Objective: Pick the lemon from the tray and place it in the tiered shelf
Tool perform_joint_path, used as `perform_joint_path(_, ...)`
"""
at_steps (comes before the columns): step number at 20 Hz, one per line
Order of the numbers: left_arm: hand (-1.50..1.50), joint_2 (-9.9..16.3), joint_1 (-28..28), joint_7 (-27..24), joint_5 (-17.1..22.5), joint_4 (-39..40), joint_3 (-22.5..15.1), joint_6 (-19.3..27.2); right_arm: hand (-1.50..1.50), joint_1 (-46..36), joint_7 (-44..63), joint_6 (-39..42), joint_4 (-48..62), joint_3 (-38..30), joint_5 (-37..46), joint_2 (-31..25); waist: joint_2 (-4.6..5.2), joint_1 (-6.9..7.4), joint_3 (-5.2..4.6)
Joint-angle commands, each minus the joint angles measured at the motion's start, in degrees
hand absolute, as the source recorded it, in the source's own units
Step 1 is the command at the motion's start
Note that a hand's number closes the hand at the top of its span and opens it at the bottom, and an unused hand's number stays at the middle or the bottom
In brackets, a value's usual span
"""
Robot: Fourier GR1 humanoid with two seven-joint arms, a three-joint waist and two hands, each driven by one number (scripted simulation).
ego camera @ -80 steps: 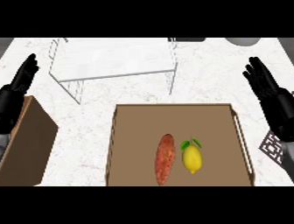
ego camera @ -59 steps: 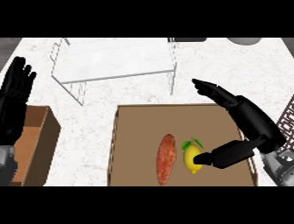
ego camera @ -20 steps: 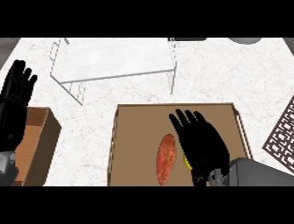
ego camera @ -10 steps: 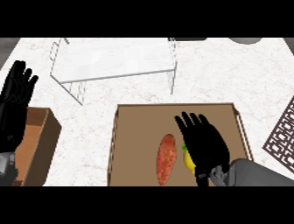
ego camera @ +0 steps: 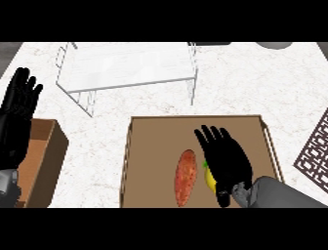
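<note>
A: Where is the lemon (ego camera: 210,179) found?

B: It is seen in the tray (ego camera: 147,146), in the near half, just beside a reddish oblong vegetable (ego camera: 186,175) that lies to its left. Only a yellow sliver is shown; the rest is covered by the right hand (ego camera: 226,163).

A: How are the fingers (ego camera: 212,139) of that hand held?

B: They are stretched out flat and released, pointed toward the far side of the tray. The palm is laid over the lemon. No curl round the fruit is seen. Whether the palm is touching it cannot be told.

A: And the left hand (ego camera: 14,114)?

B: It is shown at the left edge, fingers up and relaxed, above a brown box (ego camera: 43,161). Nothing is held in it.

A: Where is the shelf (ego camera: 127,68) placed?

B: It is set on the white marbled bench (ego camera: 268,88), beyond the tray and a little to the left. A white top sheet on thin wire legs is seen. The lemon is well apart from it.

A: What else is shown?

B: A dark lattice mat (ego camera: 327,141) is seen at the right edge, and a grey round object (ego camera: 274,44) is cut off at the far edge.
</note>
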Motion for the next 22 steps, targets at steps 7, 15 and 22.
perform_joint_path(7, 0.0, -3.84, 1.27, 1.41, -1.46, 2.74, -2.89, 1.69, 1.5, 2.91, -4.85, 1.95, 8.73, 0.44, 1.82, 2.61, 0.77, 0.17, -1.55)
perform_joint_path(15, 0.0, -2.71, 2.46, 1.35, 0.29, 2.05, -1.21, -0.41, 1.5, 0.67, -11.19, -1.63, 9.66, 1.87, 11.22, 2.89, 0.68, 0.31, -1.55)
perform_joint_path(22, 0.0, -2.99, 2.26, 1.97, -0.25, 0.91, -2.67, 0.33, 1.5, -1.79, 11.59, -4.62, 14.73, 0.29, 13.22, 28.12, 0.83, 1.86, -1.61)
